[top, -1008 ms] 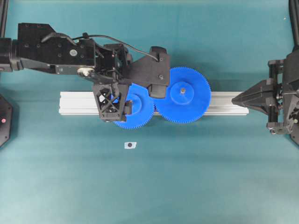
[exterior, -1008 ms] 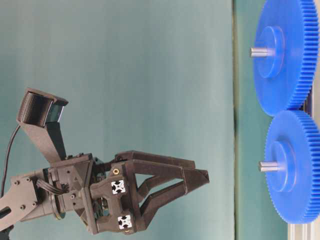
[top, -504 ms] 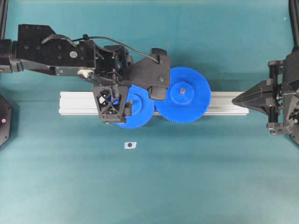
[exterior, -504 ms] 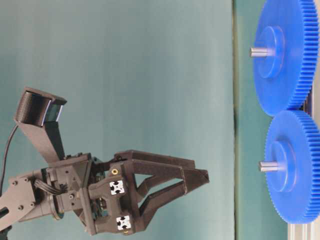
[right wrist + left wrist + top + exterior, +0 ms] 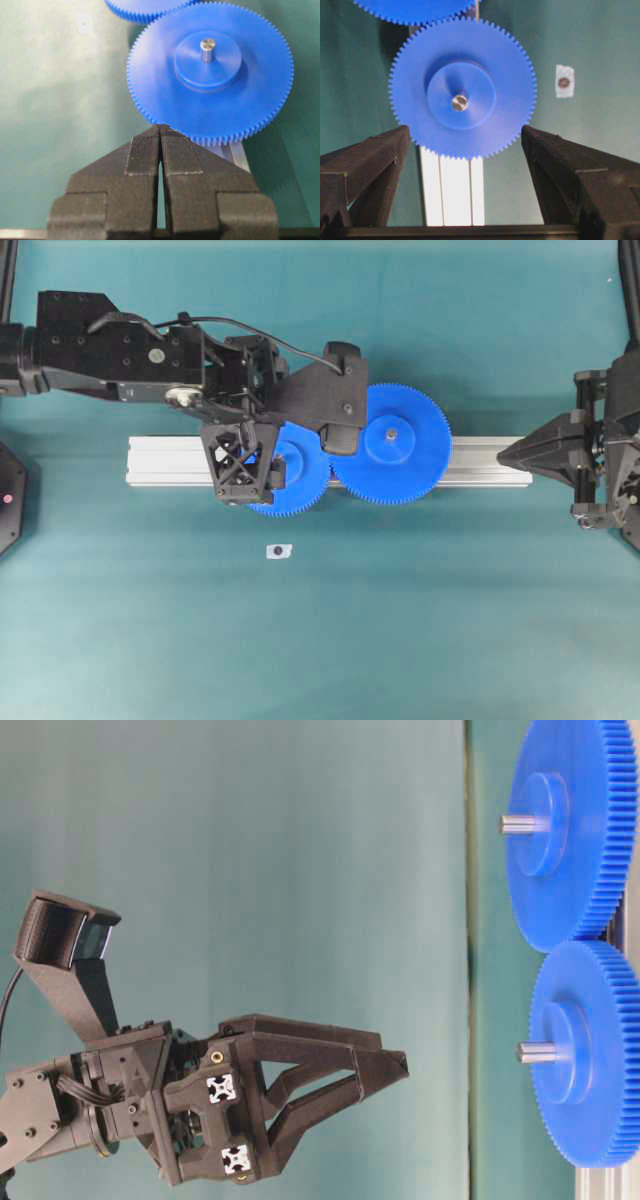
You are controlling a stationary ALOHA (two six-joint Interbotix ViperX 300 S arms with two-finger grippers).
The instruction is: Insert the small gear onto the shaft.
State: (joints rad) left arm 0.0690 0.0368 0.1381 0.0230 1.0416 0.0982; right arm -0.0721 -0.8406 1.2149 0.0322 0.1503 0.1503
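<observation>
The small gear (image 5: 462,90) is a blue toothed disc sitting on the aluminium rail (image 5: 165,460). The silvery end of the shaft (image 5: 459,102) shows in the middle of its raised hub. From overhead the small gear (image 5: 303,483) is partly hidden under my left arm. My left gripper (image 5: 465,130) hangs open well above it, one black finger to each side and touching nothing. The table-level view shows the left gripper (image 5: 395,1075) clear of the small gear (image 5: 590,1055). My right gripper (image 5: 503,452) is shut and empty at the rail's right end.
The larger blue gear (image 5: 392,445) sits on the rail, meshed with the small one, just ahead of the right gripper (image 5: 160,127). A small white piece with a dark round centre (image 5: 278,551) lies on the green table in front of the rail.
My left gripper has drawn back a little from the gears in the table-level view, still open. The gears and the right arm have not moved.
</observation>
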